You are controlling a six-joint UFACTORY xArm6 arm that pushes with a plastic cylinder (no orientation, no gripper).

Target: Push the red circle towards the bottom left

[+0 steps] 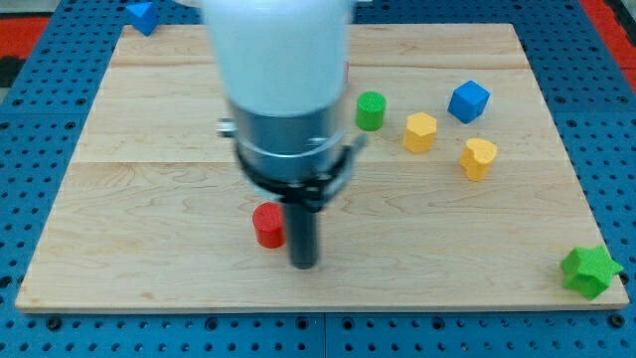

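The red circle [267,225] is a short red cylinder lying on the wooden board [149,199], a little below and left of the board's middle. My tip [304,265] is at the end of the dark rod, just right of the red circle and slightly below it, very close to its right side; I cannot tell if they touch. The arm's large white and grey body hides the board above the rod.
A green cylinder [370,110], a yellow hexagon block [419,131], a yellow heart-like block [478,157] and a blue cube [469,100] lie at the upper right. A green star [589,270] sits at the bottom right corner. Another blue block [142,16] lies at the board's top left corner, partly over its edge.
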